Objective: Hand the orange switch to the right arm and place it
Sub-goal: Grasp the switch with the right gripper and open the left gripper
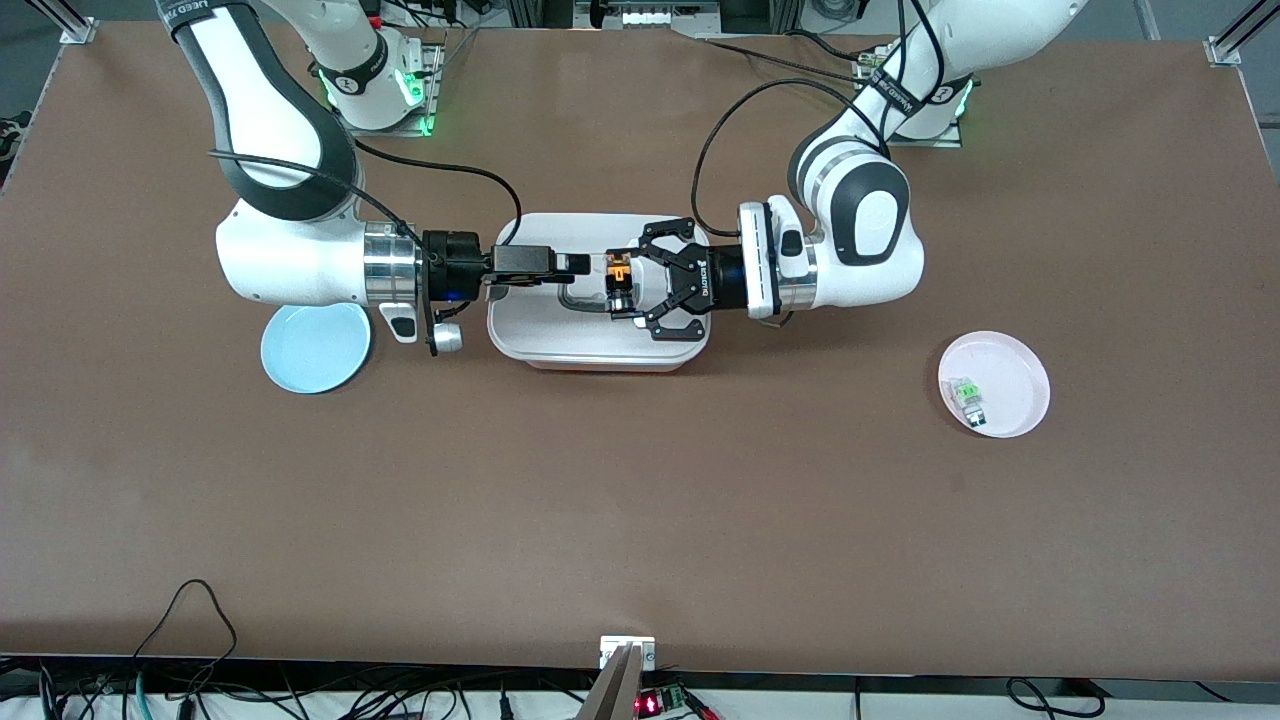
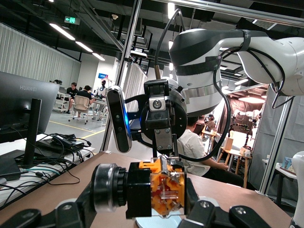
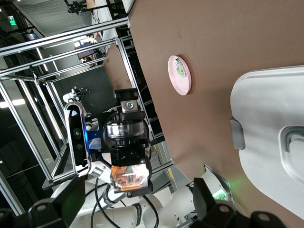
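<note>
Handover pending at centre frame, above the white lidded plastic container (image 1: pixel 560 330). Small black stubby orange switch (image 1: pixel 618 283) clamped crosswise in the left arm's black open-linkage claw gripper (image 1: pixel 640 285), orange end turned toward the upper edge of the frame. Slim boxy black right gripper (image 1: pixel 590 265) levelled head-on, tips just beside the switch, spread apart and empty. Nearer by a hair: the left arm. Judged next: closing on the exposed body.

Even overhead light falls on my brown desk (image 1: pixel 640 500), shadows soft; my wrist views show bright ceiling strips glaring, close foreground blurred.
</note>
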Robot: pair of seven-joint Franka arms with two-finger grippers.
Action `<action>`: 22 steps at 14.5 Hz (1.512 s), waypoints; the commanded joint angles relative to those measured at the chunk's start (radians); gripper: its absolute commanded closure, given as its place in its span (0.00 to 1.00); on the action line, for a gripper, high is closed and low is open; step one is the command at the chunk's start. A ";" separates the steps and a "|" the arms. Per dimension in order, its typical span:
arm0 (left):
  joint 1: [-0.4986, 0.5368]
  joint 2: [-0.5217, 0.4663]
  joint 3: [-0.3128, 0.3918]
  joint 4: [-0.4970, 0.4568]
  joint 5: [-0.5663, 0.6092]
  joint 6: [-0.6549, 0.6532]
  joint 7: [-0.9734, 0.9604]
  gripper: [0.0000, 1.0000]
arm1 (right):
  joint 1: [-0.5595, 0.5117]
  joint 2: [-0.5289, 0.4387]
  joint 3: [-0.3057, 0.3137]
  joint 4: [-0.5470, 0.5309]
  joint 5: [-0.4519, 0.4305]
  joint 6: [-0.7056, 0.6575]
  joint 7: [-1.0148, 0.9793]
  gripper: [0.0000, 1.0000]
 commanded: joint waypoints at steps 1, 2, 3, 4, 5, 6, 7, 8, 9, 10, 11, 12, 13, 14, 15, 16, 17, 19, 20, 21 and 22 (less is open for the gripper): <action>0.001 0.005 -0.003 0.013 -0.029 0.006 0.031 1.00 | 0.018 -0.023 0.008 -0.027 0.035 0.038 0.007 0.00; 0.001 0.005 -0.003 0.013 -0.029 0.006 0.031 1.00 | 0.019 -0.023 0.008 -0.029 0.050 0.046 0.007 0.00; -0.001 0.005 -0.003 0.013 -0.029 0.006 0.031 1.00 | 0.033 -0.020 0.008 -0.029 0.054 0.056 0.007 0.00; 0.001 0.005 -0.003 0.013 -0.029 0.005 0.031 1.00 | 0.039 -0.020 0.008 -0.029 0.055 0.072 0.007 0.00; 0.001 0.005 -0.003 0.013 -0.029 0.005 0.031 1.00 | 0.044 -0.017 0.010 -0.029 0.055 0.081 0.007 0.00; 0.001 0.005 -0.003 0.015 -0.029 0.006 0.031 1.00 | 0.055 -0.014 0.008 -0.027 0.057 0.083 0.007 0.00; 0.001 0.005 -0.003 0.015 -0.029 0.005 0.031 1.00 | 0.058 -0.012 0.010 -0.027 0.066 0.092 0.006 0.00; 0.001 0.005 -0.003 0.015 -0.029 0.005 0.031 1.00 | 0.065 -0.011 0.008 -0.027 0.069 0.104 0.006 0.00; 0.002 0.004 -0.003 0.015 -0.029 0.006 0.031 1.00 | 0.073 -0.011 0.008 -0.027 0.070 0.107 0.004 0.00; 0.002 0.004 -0.003 0.015 -0.029 0.006 0.031 1.00 | 0.076 -0.009 0.010 -0.026 0.071 0.118 0.004 0.00; 0.002 0.004 -0.003 0.015 -0.029 0.006 0.031 1.00 | 0.082 -0.009 0.010 -0.027 0.071 0.127 0.004 0.00; 0.002 0.004 -0.003 0.013 -0.029 0.005 0.031 1.00 | 0.084 -0.009 0.010 -0.027 0.071 0.127 0.000 0.03; 0.002 0.004 -0.003 0.013 -0.028 0.005 0.031 1.00 | 0.084 -0.011 0.008 -0.027 0.069 0.127 -0.006 0.11; 0.002 0.002 -0.003 0.015 -0.028 0.005 0.031 1.00 | 0.084 -0.012 0.010 -0.026 0.069 0.126 -0.008 0.23; 0.002 0.002 -0.003 0.015 -0.028 0.005 0.031 1.00 | 0.084 -0.012 0.010 -0.026 0.069 0.126 -0.008 0.32; 0.004 0.001 -0.003 0.015 -0.028 0.005 0.031 1.00 | 0.084 -0.014 0.010 -0.024 0.069 0.122 0.000 0.40; 0.004 0.002 -0.003 0.015 -0.028 0.005 0.031 1.00 | 0.084 -0.014 0.010 -0.023 0.067 0.116 0.003 0.54; 0.006 0.001 -0.003 0.015 -0.028 0.005 0.031 1.00 | 0.084 -0.014 0.010 -0.023 0.067 0.113 0.000 0.65; 0.006 0.001 -0.003 0.015 -0.028 0.005 0.031 1.00 | 0.084 -0.014 0.010 -0.021 0.067 0.113 0.001 0.67; 0.006 0.001 -0.003 0.015 -0.028 0.005 0.031 1.00 | 0.084 -0.012 0.010 -0.021 0.067 0.115 -0.002 0.67; 0.007 0.001 -0.003 0.015 -0.028 0.005 0.029 1.00 | 0.084 -0.012 0.010 -0.021 0.067 0.115 -0.005 0.68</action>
